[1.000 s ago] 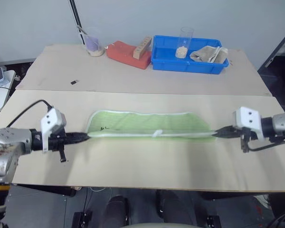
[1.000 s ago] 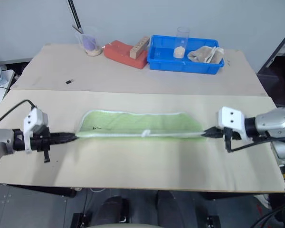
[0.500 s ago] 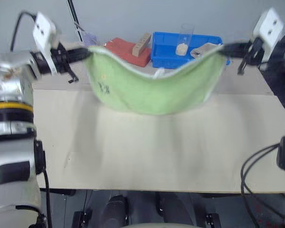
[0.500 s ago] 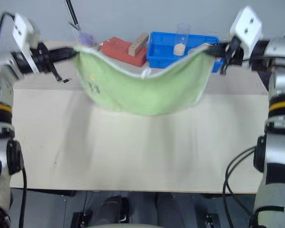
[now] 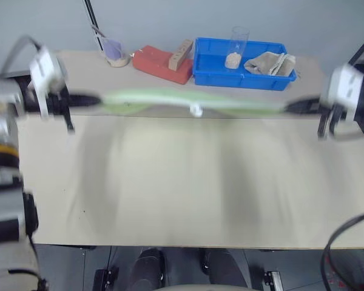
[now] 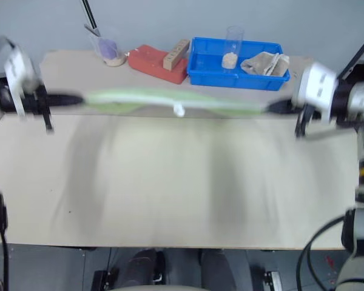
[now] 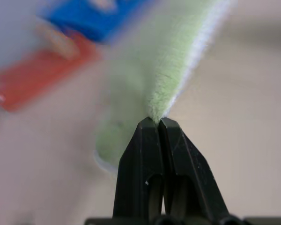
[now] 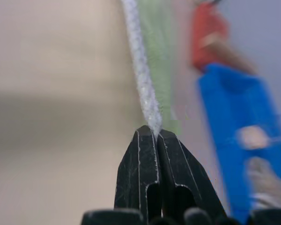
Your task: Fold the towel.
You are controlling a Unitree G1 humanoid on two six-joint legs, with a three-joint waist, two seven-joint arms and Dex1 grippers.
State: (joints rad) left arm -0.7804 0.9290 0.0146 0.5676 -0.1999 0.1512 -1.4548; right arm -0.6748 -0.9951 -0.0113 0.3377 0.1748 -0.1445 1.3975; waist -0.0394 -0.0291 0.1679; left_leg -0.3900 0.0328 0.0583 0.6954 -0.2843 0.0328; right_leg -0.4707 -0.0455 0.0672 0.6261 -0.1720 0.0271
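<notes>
Left wrist view: my left gripper (image 7: 158, 123) is clamped on one corner of the towel (image 7: 178, 61), with the white edging running away from the fingertips. My right gripper (image 8: 154, 132) is clamped in the same way on the opposite corner, with the edging leaving straight from between the pads. Both grips look secure; a flap of cloth hangs loose beside the left fingers. Change over the last second: the towel lay flat on the near table (image 5: 188, 182), pinched at each end; half a second ago it hung high between my arms in a deep sag; it is now pulled out nearly flat and taut, as a thin green band in the air. From the head views, the band spans from my left gripper (image 5: 97, 99) to my right gripper (image 5: 288, 108), with the white loop tag (image 5: 196, 110) near its middle. My judgement is that this is the spreading swing before the fold, so the cloth should land flat and unwrinkled, provided both corners stay pinched. The towel stands clear above the table, roughly over the seam between the near and far boards. Behind it are the blue bin (image 5: 239, 63) and the red block (image 5: 164, 64), both apart from the cloth.
</notes>
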